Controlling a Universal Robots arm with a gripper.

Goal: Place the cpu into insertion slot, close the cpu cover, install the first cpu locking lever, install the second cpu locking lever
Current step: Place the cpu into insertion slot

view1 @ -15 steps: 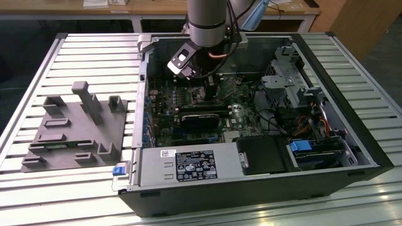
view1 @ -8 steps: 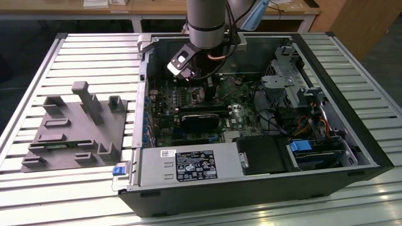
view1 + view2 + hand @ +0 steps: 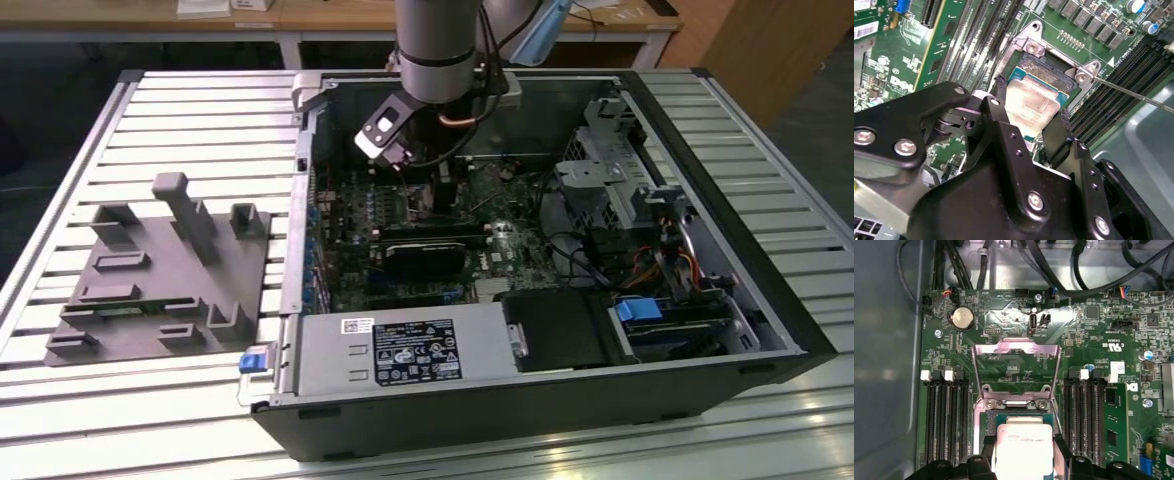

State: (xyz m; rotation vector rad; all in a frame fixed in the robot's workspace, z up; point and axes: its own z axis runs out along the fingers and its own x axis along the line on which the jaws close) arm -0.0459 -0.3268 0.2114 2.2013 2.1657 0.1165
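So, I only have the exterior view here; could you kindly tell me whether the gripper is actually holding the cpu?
Observer: Yes. In the second wrist view the gripper has its fingers against two opposite edges of the cpu, at the insertion slot.
Operator: Thank you. Is the cpu cover open?
Observer: It is. In the first wrist view the cpu cover stands swung up, off the slot.
Operator: And the locking levers?
Observer: In the second wrist view one thin locking lever sticks out free beside the slot, not latched.
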